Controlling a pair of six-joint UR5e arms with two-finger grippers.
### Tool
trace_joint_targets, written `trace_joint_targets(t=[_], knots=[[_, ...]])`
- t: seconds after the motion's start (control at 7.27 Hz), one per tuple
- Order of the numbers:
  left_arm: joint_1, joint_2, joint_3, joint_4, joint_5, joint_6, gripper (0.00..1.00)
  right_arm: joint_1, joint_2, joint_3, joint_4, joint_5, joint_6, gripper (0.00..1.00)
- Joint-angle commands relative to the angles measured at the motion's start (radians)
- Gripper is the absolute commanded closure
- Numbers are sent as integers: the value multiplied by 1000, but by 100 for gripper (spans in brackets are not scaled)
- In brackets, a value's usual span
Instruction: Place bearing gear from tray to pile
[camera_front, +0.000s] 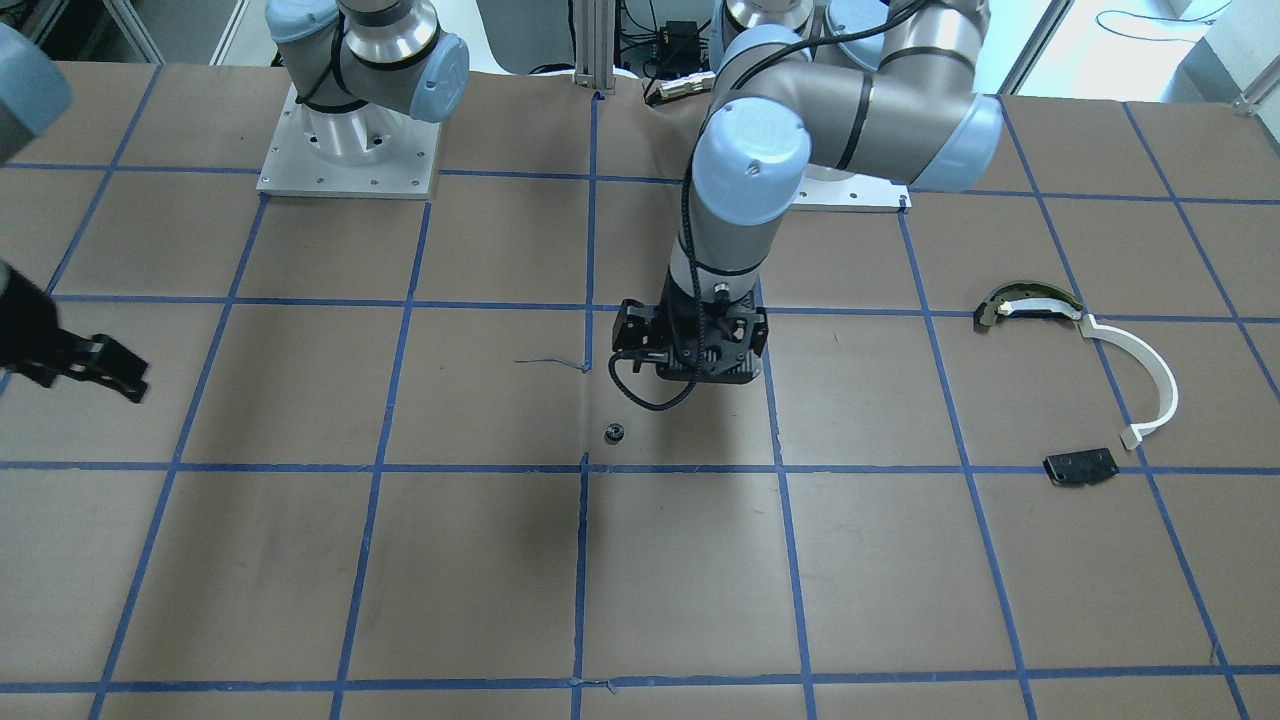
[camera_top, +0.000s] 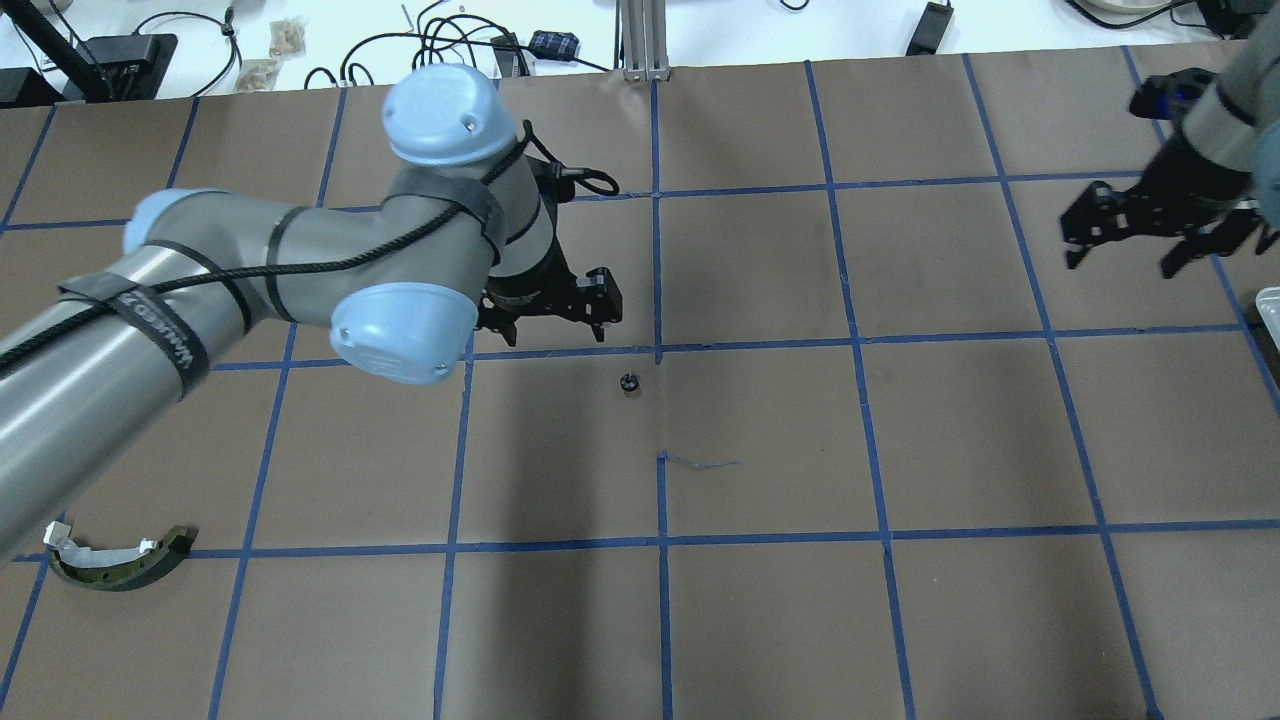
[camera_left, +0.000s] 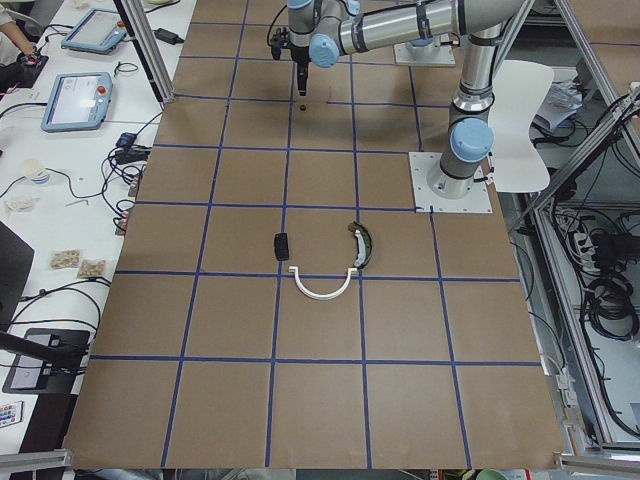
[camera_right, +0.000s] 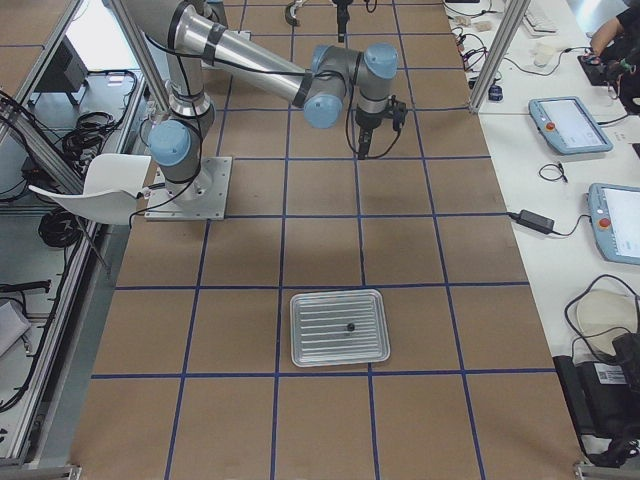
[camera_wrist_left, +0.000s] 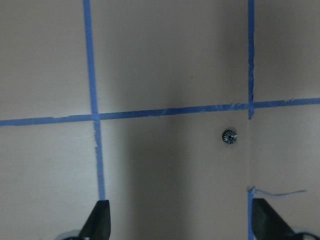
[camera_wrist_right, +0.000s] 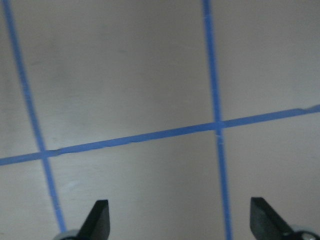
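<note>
A small dark bearing gear (camera_front: 613, 433) lies on the brown table near a blue tape crossing, also seen from overhead (camera_top: 628, 382) and in the left wrist view (camera_wrist_left: 229, 135). My left gripper (camera_wrist_left: 182, 225) is open and empty, hovering well above the table, off to one side of the gear (camera_top: 552, 318), not touching it. The pile sits at the table's left end: a white arc (camera_front: 1150, 370), an olive-and-white curved piece (camera_front: 1025, 303) and a black plate (camera_front: 1080, 466). My right gripper (camera_wrist_right: 180, 220) is open and empty over bare table, far to the right (camera_top: 1125, 250).
A metal tray (camera_right: 300, 335) stands at the table's right end with one small dark part (camera_right: 351, 326) in it. A loose strip of blue tape (camera_top: 700, 462) lies near the gear. Both arm bases stand at the robot's side (camera_front: 345, 150).
</note>
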Motion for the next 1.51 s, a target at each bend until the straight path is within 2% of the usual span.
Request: trace_joint_targets(t=[0.0,0.28,0.41,0.55,0.69,0.83,0.96,1.24,1.38], knots=[[-67,-125,-21,136,-1,-140,0,-260,102,-85,-40,-58,-230,0],[-100,-200,-13,193,6,-191,0,-327,289,-211,-124,-80,-339,0],[-110,-223,-12,205,16,-197,0,-336,382,-269,-230,-80,-427,0],[-113,-237,-12,205,29,-196,0,-351,434,-306,-269,-78,-449,0],[-114,-246,-9,215,28,-196,8,-353,460,-308,-269,-80,-443,0],[-114,-246,-9,216,28,-181,23,-353,471,-308,-271,-84,-436,0],[-114,-245,-6,218,28,-178,28,-351,475,-299,-271,-84,-422,1],[-114,-249,5,247,29,-155,25,-354,508,-299,-261,-92,-413,8],[-114,-254,7,248,32,-153,25,-356,511,-297,-261,-132,-410,16]])
